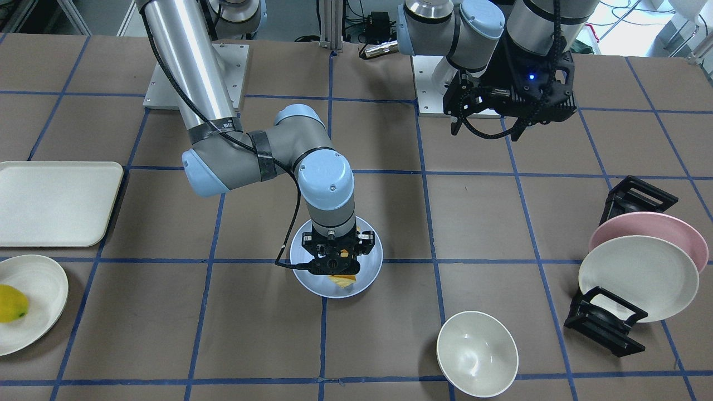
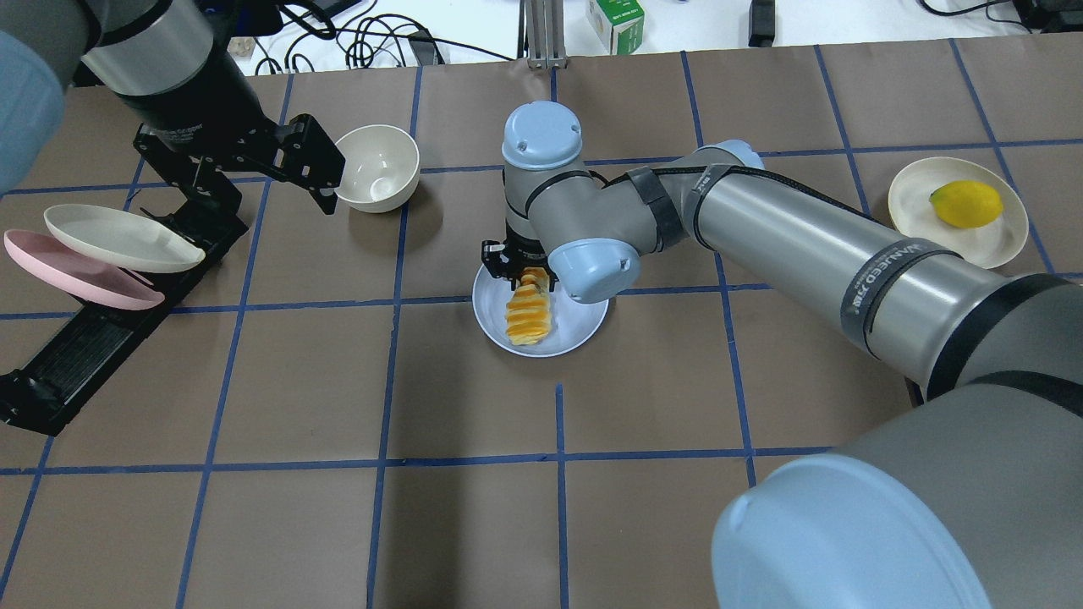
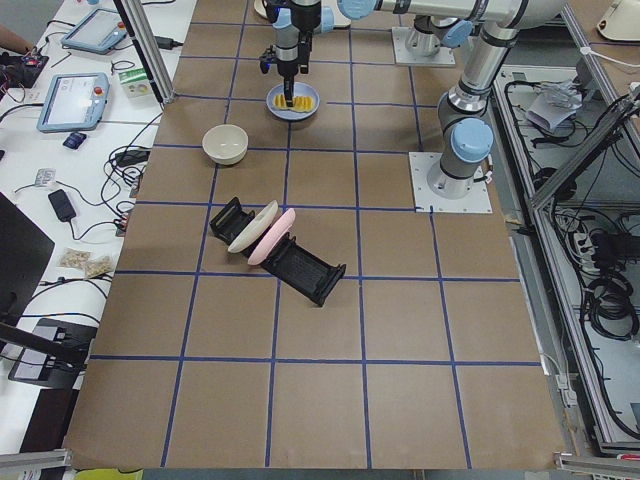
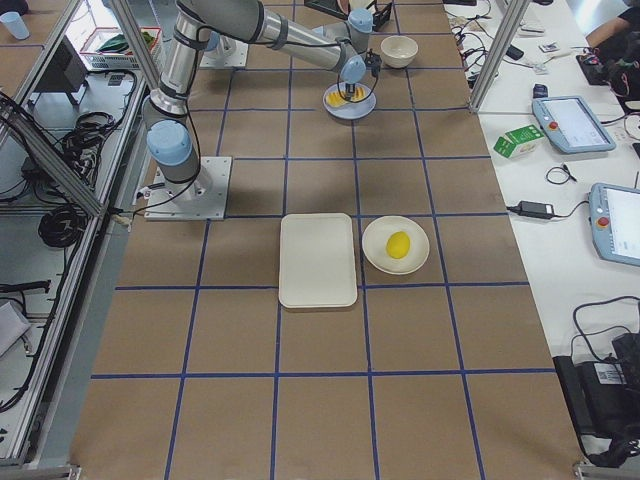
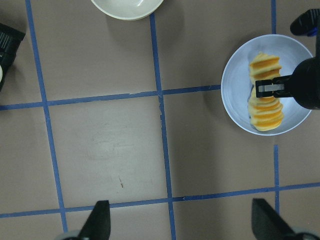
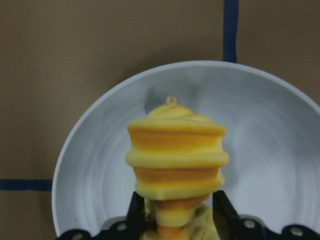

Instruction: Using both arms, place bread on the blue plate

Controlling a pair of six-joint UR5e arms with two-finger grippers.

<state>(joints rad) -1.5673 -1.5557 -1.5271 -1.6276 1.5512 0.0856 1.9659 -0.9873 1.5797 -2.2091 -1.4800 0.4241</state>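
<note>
The ridged yellow-orange bread [image 2: 526,313] lies along the blue plate [image 2: 578,326] at the table's middle. My right gripper [image 2: 529,271] points straight down over the plate's far end, opening around that end of the bread. In the right wrist view the two black fingers [image 6: 137,210] are opening on either side of the bread [image 6: 175,150] on the plate [image 6: 95,170]. My left gripper [image 2: 271,190] is open and empty, high above the table beside the plate rack. Its view shows the bread [image 5: 266,107] on the plate [image 5: 235,85] off to one side.
A white bowl [image 2: 376,167] stands beyond the plate towards the left arm. A black rack [image 2: 85,338] holds a pink plate [image 2: 76,279] and a cream plate [image 2: 118,238]. A cream plate [image 2: 990,245] with a lemon [image 2: 966,204] and a white tray [image 1: 55,203] lie on the right arm's side.
</note>
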